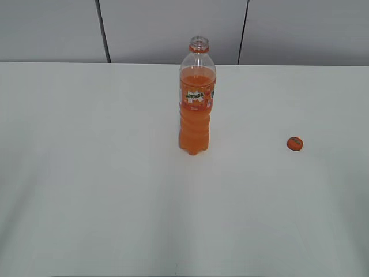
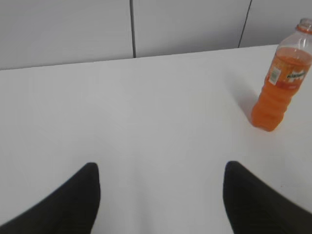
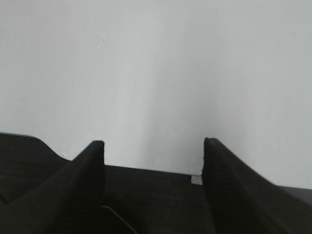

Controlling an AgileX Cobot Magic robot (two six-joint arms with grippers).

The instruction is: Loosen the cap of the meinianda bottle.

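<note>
The meinianda bottle (image 1: pixel 196 104) stands upright near the middle of the white table, its neck open with no cap on it. It also shows at the right edge of the left wrist view (image 2: pixel 282 83). The orange cap (image 1: pixel 295 143) lies flat on the table to the right of the bottle, apart from it. My left gripper (image 2: pixel 161 168) is open and empty above bare table, well to the left of the bottle. My right gripper (image 3: pixel 152 144) is open and empty over bare table. Neither gripper shows in the exterior view.
The white table (image 1: pixel 104 173) runs wide on all sides of the bottle. A grey panelled wall (image 1: pixel 144 29) stands behind the table's far edge.
</note>
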